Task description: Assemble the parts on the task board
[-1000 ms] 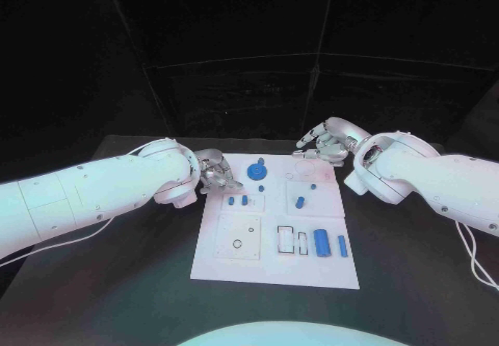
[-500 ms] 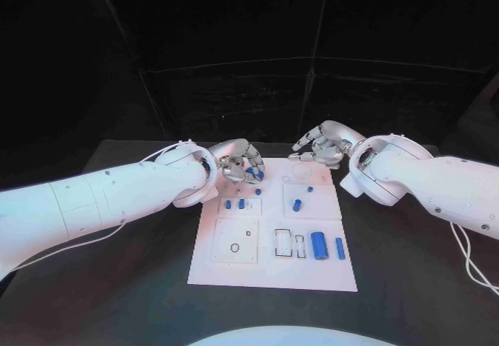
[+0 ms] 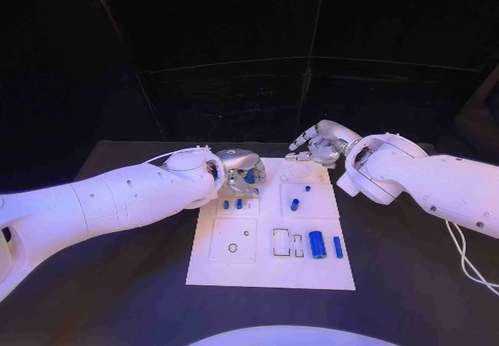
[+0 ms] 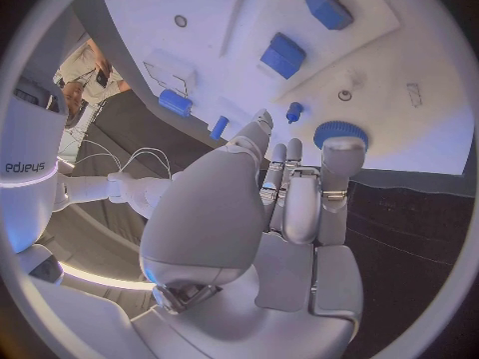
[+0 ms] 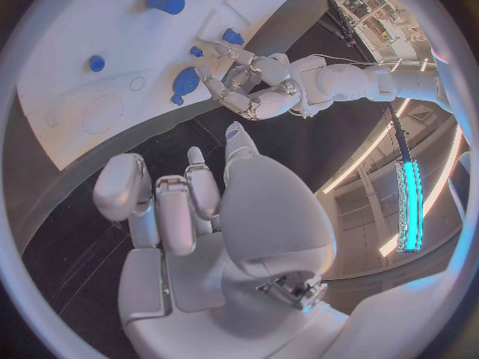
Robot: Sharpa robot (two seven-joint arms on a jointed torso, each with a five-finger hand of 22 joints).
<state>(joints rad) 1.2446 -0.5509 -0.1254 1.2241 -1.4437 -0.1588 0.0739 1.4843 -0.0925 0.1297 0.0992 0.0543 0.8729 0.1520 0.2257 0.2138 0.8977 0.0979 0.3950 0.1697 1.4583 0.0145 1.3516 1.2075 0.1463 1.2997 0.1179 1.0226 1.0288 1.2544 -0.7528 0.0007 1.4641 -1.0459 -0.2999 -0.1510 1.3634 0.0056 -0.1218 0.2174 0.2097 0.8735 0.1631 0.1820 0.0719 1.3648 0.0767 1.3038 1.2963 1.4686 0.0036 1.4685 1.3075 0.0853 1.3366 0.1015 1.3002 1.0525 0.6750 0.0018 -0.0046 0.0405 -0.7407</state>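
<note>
The task board (image 3: 268,267) is lying in the middle of the black table (image 3: 104,288), and both hands are sitting up at its far end. The left hand (image 3: 240,168) is hovering over the far left corner of the board, right above the blue gear (image 4: 340,132), a round ridged piece; its fingers (image 4: 336,175) are lying close together and slightly curled, with one fingertip at the gear's rim, though I cannot tell whether it is actually touching or gripping it. The right hand (image 3: 318,140) is hanging just past the far right corner of the board, over the table, fingers loosely bent and a little apart, holding nothing. On the board, just nearer than the left hand, two small blue blocks (image 3: 232,204) are sitting side by side in the left half, and a small blue peg (image 4: 294,111) is standing between them and the gear. Over in the right half, a short blue cylinder (image 3: 296,202) is standing upright, with a tiny blue peg (image 3: 308,189) just beyond it. Toward the near right part of the board, a larger blue cylinder (image 3: 317,245) is lying lengthwise with a thin blue bar (image 3: 337,245) just beside it, next to the outlined rectangular slots (image 3: 288,242).
</note>
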